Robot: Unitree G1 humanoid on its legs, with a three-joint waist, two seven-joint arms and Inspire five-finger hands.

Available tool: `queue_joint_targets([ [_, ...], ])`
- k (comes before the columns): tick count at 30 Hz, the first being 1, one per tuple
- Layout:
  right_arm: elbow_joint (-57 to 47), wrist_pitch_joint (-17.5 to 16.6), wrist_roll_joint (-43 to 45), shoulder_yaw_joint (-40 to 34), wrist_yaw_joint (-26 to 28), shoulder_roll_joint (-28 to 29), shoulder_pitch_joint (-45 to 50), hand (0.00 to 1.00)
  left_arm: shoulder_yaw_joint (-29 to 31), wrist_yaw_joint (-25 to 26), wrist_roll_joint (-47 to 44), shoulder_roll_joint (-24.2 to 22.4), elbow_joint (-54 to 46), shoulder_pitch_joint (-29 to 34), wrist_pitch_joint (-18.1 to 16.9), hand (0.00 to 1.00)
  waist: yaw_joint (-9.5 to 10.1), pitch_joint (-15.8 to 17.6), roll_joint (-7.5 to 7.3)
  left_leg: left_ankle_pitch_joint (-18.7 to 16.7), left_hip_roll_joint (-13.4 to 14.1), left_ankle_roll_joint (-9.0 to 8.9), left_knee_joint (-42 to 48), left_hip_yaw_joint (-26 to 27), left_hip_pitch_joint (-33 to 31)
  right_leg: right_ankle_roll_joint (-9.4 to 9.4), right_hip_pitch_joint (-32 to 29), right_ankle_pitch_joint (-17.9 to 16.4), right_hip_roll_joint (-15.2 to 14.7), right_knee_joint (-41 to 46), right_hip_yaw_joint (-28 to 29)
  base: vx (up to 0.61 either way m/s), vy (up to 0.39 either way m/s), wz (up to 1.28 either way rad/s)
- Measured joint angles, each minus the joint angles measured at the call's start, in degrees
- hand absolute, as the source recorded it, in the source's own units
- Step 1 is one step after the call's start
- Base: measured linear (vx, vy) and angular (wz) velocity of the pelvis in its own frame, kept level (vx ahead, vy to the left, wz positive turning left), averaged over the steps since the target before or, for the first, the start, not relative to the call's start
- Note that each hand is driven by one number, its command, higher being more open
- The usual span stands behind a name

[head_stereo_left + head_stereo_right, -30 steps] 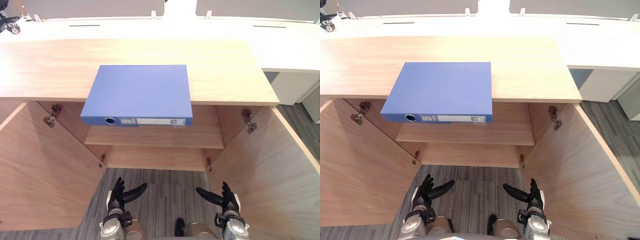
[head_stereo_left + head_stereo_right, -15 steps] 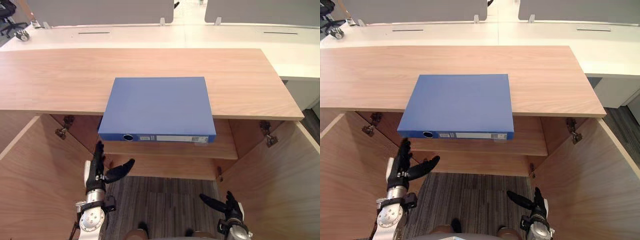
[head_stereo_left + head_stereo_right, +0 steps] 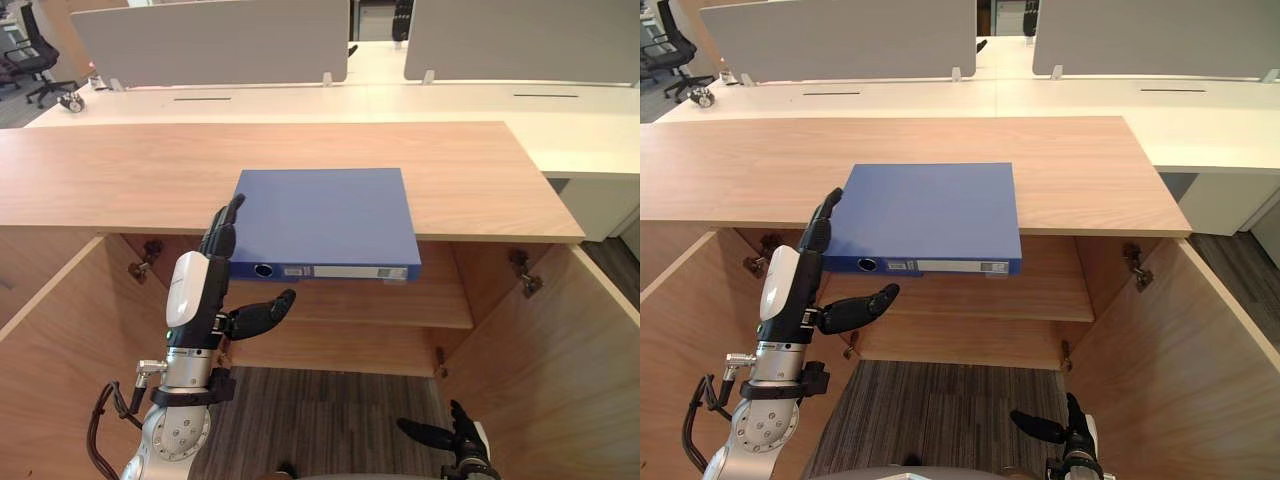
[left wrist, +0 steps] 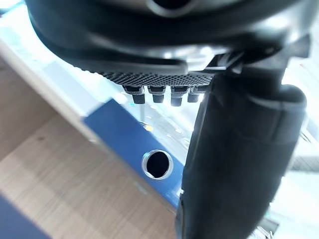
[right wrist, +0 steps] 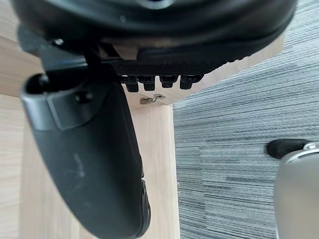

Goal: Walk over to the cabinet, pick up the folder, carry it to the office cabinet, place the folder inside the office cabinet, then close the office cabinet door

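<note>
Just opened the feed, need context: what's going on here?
The robot faces a wooden cabinet with both doors open. A blue folder lies flat on its top, spine overhanging the front edge. The left hand is up at the folder's left front corner, fingers straight and thumb spread below; no grip yet, and contact cannot be told. The right hand hangs low over the floor, open.
</note>
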Motion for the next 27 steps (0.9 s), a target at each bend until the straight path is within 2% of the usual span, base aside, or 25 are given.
queue_joint_targets([
  [6,-0.1,-0.1,0.1,1.0,0.9,-0.1,1.2,1.0,-2.9,1.4,10.8,3.0,0.2,-4.6,3.1,1.0,-0.54,-1.0,0.0,0.5,0.2,-0.13,-1.7,1.6,0.9,-0.05,-0.2,1.1,0.5,-1.6,1.9,0.0,-0.002,-0.16],
  [11,-0.2,-0.1,0.1,1.0,1.7,-0.1,1.6,1.0,-3.6,1.4,14.4,3.4,1.7,-7.7,4.9,1.0,-1.39,-1.2,-0.08,0.5,0.2,-0.13,-2.4,2.5,1.6,-0.04,-0.3,1.1,0.6,-1.6,2.8,0.01,-0.002,-0.1],
  [12,-0.2,-0.1,0.2,1.1,2.0,-0.1,1.6,1.0,-3.6,1.4,14.8,3.7,2.9,-8.5,5.1,0.0,-1.41,-1.2,0.0,0.6,0.1,-0.11,-2.9,2.8,2.1,-0.07,-0.3,1.2,0.6,-1.6,3.0,0.01,-0.003,-0.11],
  [18,-0.7,-0.1,0.4,1.1,2.4,-0.2,1.6,1.0,-3.5,1.3,16.8,6.5,11.3,-12.1,7.3,0.0,-1.78,-1.4,-0.13,1.4,-0.3,0.08,-4.9,2.9,3.0,-0.06,-0.6,1.2,0.5,-1.9,3.2,0.0,-0.002,-0.03],
  [23,-2.2,-0.1,0.4,1.1,2.8,-0.2,0.9,1.0,-1.8,1.7,16.8,8.0,10.8,-17.8,7.0,0.0,-1.74,-1.5,-0.21,1.4,-0.7,0.1,-4.9,2.8,3.0,0.28,-0.2,1.7,0.2,-3.1,3.3,0.0,0.0,0.0],
  [27,-2.9,-0.1,0.4,1.0,2.8,-0.2,0.2,1.0,-0.5,1.1,15.6,8.0,10.4,-19.1,7.2,0.0,-1.92,-1.5,-0.22,1.4,-0.8,0.12,-5.0,2.8,2.9,0.37,0.0,2.3,0.2,-4.0,3.5,-0.01,-0.002,-0.02],
])
